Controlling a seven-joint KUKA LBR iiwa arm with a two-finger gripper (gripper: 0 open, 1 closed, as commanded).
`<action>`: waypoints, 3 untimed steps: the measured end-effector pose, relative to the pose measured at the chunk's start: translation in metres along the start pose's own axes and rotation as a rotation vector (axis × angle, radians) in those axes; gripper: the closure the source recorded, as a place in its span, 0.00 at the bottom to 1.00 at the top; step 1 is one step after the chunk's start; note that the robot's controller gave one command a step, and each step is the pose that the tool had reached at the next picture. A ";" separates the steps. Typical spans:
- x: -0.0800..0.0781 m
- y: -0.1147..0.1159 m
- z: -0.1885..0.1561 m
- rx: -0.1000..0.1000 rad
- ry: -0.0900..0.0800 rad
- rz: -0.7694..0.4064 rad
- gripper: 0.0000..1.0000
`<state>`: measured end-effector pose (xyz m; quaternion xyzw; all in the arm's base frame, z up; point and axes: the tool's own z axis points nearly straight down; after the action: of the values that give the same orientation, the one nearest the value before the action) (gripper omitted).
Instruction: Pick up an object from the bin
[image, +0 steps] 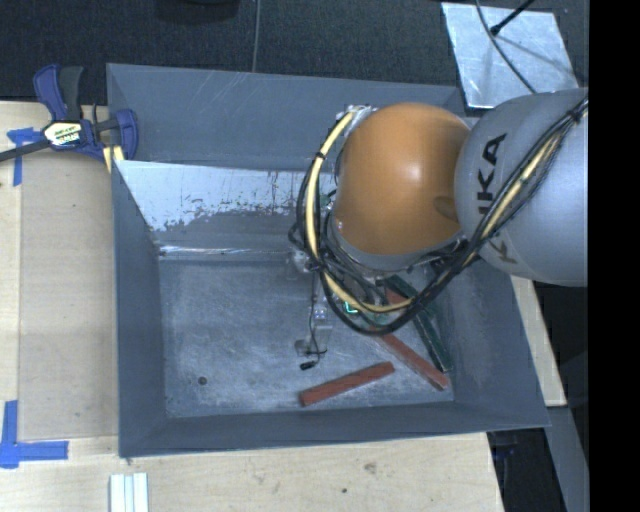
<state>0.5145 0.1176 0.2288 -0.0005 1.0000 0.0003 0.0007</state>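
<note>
red-brown stick (347, 385), long axis left-right, beside gripper (315, 348)

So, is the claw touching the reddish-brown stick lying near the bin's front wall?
Apart. The camera view shows bare bin floor between the claw and the reddish-brown stick.

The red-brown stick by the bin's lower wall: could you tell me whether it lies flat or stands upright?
Flat: the stick lies lengthwise on the bin floor.

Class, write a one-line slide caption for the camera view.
Gripper in the grey bin beside a red-brown stick, another stick nearby.
</note>
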 end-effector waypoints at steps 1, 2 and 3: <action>0.016 -0.084 0.093 0.004 0.007 -0.116 0.00; 0.028 -0.154 0.157 0.002 -0.018 -0.220 0.00; 0.032 -0.152 0.158 0.001 -0.005 -0.225 1.00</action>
<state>0.4832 -0.0344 0.0704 -0.1126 0.9936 -0.0001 0.0031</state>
